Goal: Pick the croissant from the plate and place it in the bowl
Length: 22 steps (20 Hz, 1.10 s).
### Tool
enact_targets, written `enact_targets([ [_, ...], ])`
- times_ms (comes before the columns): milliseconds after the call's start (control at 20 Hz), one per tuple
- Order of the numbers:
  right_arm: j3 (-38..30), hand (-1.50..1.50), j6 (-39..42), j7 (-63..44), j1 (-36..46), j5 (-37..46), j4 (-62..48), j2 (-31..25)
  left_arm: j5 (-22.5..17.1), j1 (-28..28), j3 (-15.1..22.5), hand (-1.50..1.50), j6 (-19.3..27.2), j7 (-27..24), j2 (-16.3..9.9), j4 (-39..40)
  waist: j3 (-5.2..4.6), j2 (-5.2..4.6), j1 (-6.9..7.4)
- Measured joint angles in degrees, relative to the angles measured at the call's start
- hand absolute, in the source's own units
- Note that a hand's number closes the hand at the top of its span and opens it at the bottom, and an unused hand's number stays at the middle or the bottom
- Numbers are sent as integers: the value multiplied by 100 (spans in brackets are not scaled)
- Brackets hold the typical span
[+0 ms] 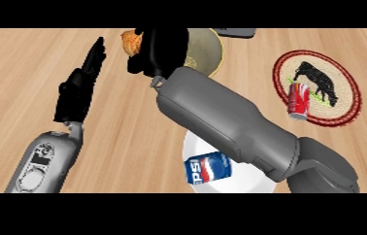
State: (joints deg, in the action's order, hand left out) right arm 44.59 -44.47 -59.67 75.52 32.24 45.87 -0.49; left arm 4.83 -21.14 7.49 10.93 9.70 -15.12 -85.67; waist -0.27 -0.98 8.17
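At the top of the counter, the right hand (159,49) curls its fingers round the croissant (129,41), which shows orange at the hand's left, beside the olive bowl (204,52). The grey right forearm (229,120) crosses over a white plate (195,149) bearing a blue soda can (208,168). At left, the left hand (80,86) rests with fingers straight. A red can (299,101) lies on a round woven mat (344,91) at right.

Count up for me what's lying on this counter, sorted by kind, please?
Cans: 2, blue can and red can
Plates: 1, white plate
Mats: 1, round woven mat
Bowls: 1, olive bowl
Croissants: 1, croissant held in the right hand
Total: 6
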Motion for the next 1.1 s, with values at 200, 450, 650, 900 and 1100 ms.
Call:
enact_targets([
  [200,77,150,-349,-41,47,135,-515,8,22,72,-77,0,44,-51,-21,31,5,-4,-133],
  [450,214,150,-570,-61,59,317,-1339,20,17,91,-181,0,74,-20,-46,-9,10,-7,-249],
  [650,315,150,-658,-52,17,446,-1999,27,23,165,-222,0,44,-90,-77,8,12,-24,-287],
  [900,233,150,-790,54,-82,440,-2680,34,28,238,-221,0,32,-117,-43,-57,18,-61,-273],
  [1100,-171,-150,-1040,388,-315,99,-2847,36,16,300,-243,0,9,-175,-60,-154,28,-110,-235],
])
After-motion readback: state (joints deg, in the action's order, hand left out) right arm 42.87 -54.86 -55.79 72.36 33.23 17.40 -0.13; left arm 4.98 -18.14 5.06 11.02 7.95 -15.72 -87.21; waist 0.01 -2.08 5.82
